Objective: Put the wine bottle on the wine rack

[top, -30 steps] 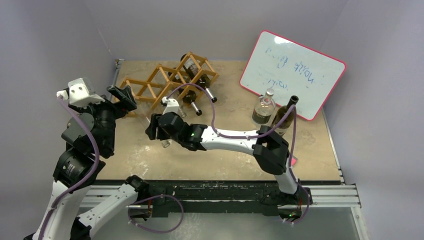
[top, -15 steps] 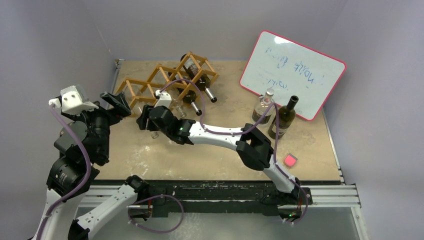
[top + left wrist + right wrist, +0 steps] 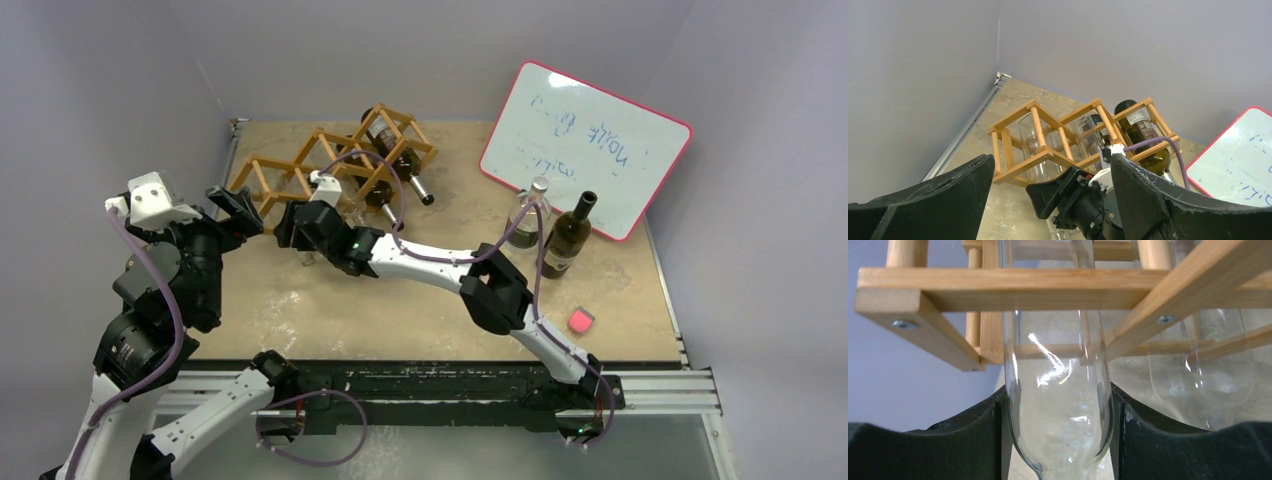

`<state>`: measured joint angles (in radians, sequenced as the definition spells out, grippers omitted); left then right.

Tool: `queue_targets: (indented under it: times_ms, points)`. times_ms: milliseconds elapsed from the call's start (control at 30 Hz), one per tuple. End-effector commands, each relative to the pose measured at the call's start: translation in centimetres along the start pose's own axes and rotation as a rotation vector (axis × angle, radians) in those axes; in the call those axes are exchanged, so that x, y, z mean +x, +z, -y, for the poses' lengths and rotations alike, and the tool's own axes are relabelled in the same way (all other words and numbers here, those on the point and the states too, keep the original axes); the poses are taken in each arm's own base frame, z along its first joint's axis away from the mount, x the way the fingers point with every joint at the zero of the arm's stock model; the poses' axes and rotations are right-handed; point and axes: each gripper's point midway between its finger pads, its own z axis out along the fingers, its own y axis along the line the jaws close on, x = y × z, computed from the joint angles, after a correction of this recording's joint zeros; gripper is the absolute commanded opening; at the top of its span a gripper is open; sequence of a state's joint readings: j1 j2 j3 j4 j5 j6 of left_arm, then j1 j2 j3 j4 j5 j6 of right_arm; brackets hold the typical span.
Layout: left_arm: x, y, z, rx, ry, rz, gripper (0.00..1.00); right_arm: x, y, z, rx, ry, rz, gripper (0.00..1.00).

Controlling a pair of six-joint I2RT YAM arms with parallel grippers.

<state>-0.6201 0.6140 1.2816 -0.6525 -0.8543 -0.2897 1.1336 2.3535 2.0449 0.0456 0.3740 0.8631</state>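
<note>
While shut tight on the clear wine bottle (image 3: 1057,360) near its shoulder, holds it base-first in the leftmost cell of the wine rack (image 3: 285,178), at the far left of the table (image 3: 640,275): work of the right gripper (image 3: 1058,407). Looks like mid-insertion, with the glass already past the front slat (image 3: 948,290).

Watch for a jam against that slat or the ones behind it if pushed in tilted. Watch also for shoving the light rack toward the far wall instead of sliding through, since nothing braces it. Shows the left gripper (image 3: 236,205) spread apart and empty, near the rack's left end but not touching. Could nudge the second clear bottle (image 3: 1208,360), lying in the next cell to the right. If let go too shallow, may tip neck-down and slip back out toward the near side. Calls for a straight, slow push, and release only once seated deep.
</note>
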Motion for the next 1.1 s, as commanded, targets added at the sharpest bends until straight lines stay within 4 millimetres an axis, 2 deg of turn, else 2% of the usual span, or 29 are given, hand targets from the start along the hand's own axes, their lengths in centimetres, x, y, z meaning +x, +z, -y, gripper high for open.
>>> queue_targets:
  times_ms: [0,167,467,733,1067]
  points:
    - [-0.4,0.1,-0.1,-0.012,0.020,0.014,0.85,-6.3,-0.3,-4.4,-0.101,0.070,0.146,0.13]
    - [-0.3,0.3,0.4,-0.001,0.029,0.011,0.85,-6.3,0.6,-3.7,-0.074,0.065,0.155,0.19]
    - [-0.3,0.1,0.7,0.020,0.027,0.013,0.85,-5.5,1.3,-3.3,-0.085,0.050,0.154,0.35]
    - [-0.2,0.1,0.8,0.025,0.034,0.012,0.85,-4.8,2.3,-3.2,-0.096,0.054,0.137,0.43]
    - [-0.2,0.0,0.8,0.030,0.039,0.012,0.85,-4.8,2.4,-2.3,-0.060,0.040,0.150,0.65]
